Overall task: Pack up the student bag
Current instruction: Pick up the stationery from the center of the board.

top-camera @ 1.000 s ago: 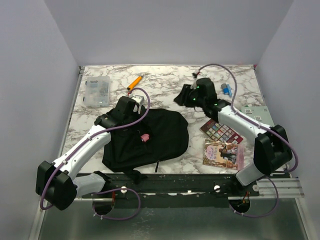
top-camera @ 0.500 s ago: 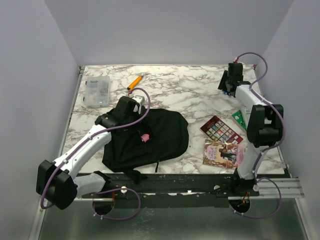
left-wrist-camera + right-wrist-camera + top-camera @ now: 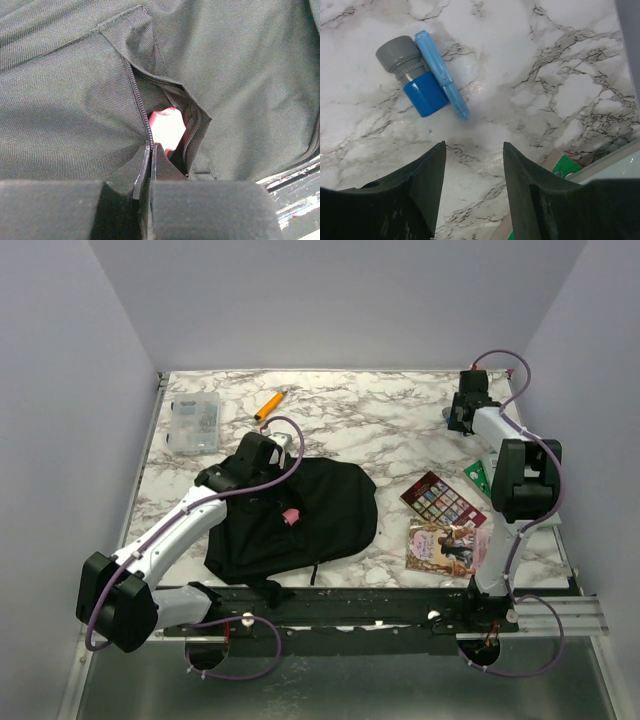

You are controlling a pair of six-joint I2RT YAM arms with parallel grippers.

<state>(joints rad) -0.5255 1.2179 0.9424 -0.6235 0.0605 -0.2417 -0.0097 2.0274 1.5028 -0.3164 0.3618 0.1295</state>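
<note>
Left wrist view: my left gripper (image 3: 151, 149) is pinched shut at the zipper (image 3: 136, 97) of the black bag (image 3: 240, 75), just below a pink thing (image 3: 167, 127) showing in the gap. The bag lies flat on the marble table (image 3: 380, 425), front-left. My right gripper (image 3: 474, 150) hangs with its fingers apart, holding nothing, near a blue-and-grey cap (image 3: 417, 82).

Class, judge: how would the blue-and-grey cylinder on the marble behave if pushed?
The cylinder lies on its side, so it would probably roll. The blue stick touching it may block rolling that way. It looks like smooth plastic, likely light, slippery.
</note>
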